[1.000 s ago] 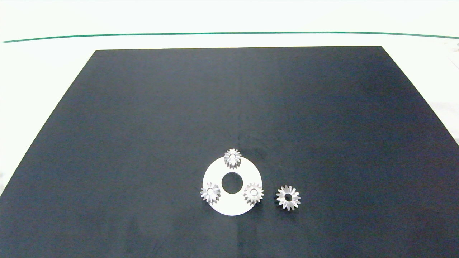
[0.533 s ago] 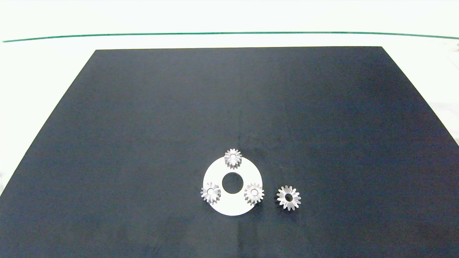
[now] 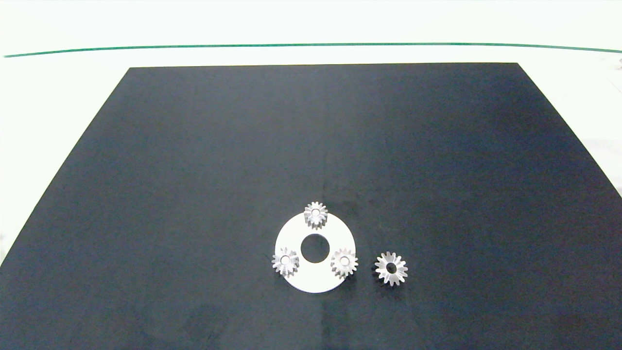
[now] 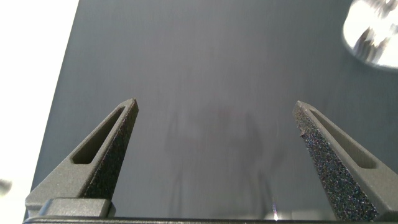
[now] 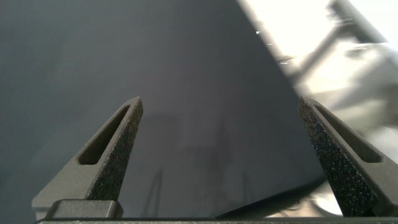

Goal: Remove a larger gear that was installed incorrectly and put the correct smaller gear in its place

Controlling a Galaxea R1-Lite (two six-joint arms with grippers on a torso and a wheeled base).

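Nothing moved since half second ago: gears, disc in same spots. Left claw (image 4: 214, 134) spread wide, empty, over dark mat (image 3: 194, 170), out of head view. Right claw (image 5: 221, 134) likewise released, empty, over mat near its edge. White disc (image 3: 315, 277) with centre hole lies on mat, near side of worktop (image 3: 58, 97). Three small gears on disc: left one (image 3: 285, 261), smaller gear (image 3: 344, 263) at right, third (image 3: 316, 215) at far rim. Larger gear (image 3: 390, 268) flat on mat, just beside disc's right, apart from it.
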